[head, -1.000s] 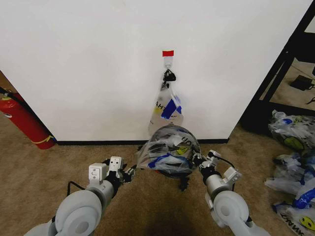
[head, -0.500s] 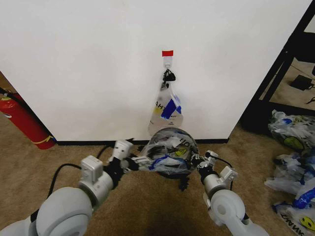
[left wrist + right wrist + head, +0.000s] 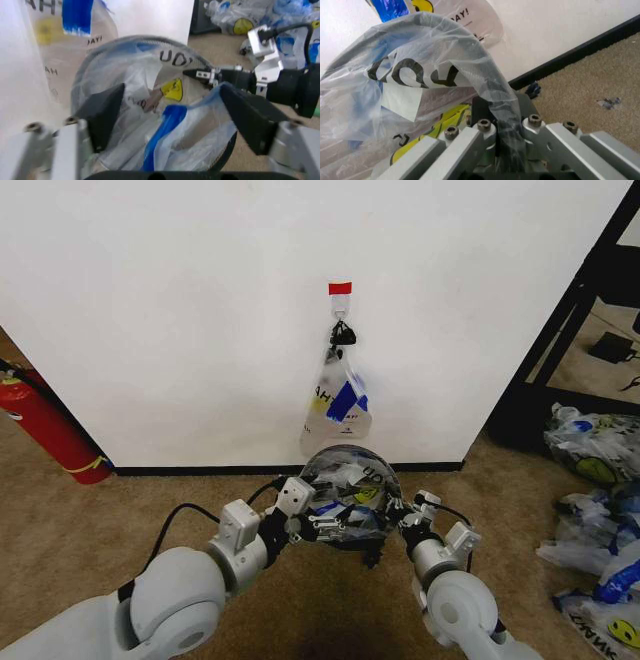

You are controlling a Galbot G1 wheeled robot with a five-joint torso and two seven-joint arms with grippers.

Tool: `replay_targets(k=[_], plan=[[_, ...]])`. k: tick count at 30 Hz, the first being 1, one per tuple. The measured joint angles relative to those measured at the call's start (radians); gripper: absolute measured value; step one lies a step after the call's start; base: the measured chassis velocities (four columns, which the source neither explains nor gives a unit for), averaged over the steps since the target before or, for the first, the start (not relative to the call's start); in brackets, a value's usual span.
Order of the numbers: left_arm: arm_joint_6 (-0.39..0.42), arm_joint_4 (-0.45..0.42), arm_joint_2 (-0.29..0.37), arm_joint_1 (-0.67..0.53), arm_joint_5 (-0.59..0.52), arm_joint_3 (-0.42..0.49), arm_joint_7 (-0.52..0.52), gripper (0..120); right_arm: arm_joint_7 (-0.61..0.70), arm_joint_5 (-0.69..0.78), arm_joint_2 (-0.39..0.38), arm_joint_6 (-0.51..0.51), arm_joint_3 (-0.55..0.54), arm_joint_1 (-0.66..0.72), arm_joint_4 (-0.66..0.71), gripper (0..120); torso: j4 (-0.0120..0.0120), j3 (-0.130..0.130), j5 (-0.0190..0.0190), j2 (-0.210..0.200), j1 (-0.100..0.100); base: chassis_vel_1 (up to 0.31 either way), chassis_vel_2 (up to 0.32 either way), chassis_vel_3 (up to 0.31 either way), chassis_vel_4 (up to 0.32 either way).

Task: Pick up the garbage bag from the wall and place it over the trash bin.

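The garbage bag is drawn over the mouth of the trash bin, whose dark rim shows through the plastic. My left gripper stands open at the bin's left side, its black pads wide apart with loose bag plastic between them. At the bin's right side my right gripper is shut on the bag's edge over the rim; the left wrist view shows its tip pinching the plastic. On the wall, a like-printed bag hangs from the hook under the red tape.
A red fire extinguisher leans at the far left by the baseboard. A heap of printed bags lies on the carpet to the right, beside a black shelf frame. Open carpet lies left of the bin.
My left arm has swung forward and right, from beside the bin to over its left rim, and the bag's stretched left edge has drawn in. The right gripper has hardly moved.
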Motion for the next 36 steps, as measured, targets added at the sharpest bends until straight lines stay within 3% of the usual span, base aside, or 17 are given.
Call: replay_targets(k=[3,9,15,18,27,36], plan=[[0.002,0.007,-0.001,0.003,0.002,0.008,0.001,63,0.002,0.000,0.002,-0.001,-0.001,0.000,0.000,0,0.0000,0.000,0.0000,0.000,0.000,0.000,0.000,0.000,0.000],[0.020,0.033,-0.016,0.016,0.072,0.043,0.021,35,0.015,0.011,0.001,-0.009,-0.007,0.013,0.004,0,0.0000,0.000,-0.0001,0.000,0.000,0.000,0.000,0.000,0.000],[0.020,0.043,-0.027,0.010,0.074,0.062,0.020,17,0.020,0.015,-0.004,-0.010,-0.007,0.012,0.008,0,0.0000,0.000,-0.0001,0.000,0.000,0.000,0.000,0.000,0.000],[0.007,0.060,-0.035,0.002,0.068,0.079,-0.001,2,0.022,0.018,-0.009,-0.011,-0.004,0.010,0.012,0,-0.0002,0.000,-0.0001,0.000,0.000,0.000,0.000,0.000,0.000],[-0.029,0.041,-0.034,0.052,0.086,0.066,-0.017,0,0.030,0.023,0.003,-0.011,0.001,0.014,0.010,0,-0.0001,0.000,0.0000,0.000,0.000,0.000,0.000,0.000,0.000],[-0.077,-0.024,-0.062,0.338,0.221,0.033,-0.001,0,0.101,0.045,0.089,-0.023,0.016,0.030,0.006,0,0.0003,0.000,0.0000,0.000,0.000,0.000,0.000,0.000,0.000]])
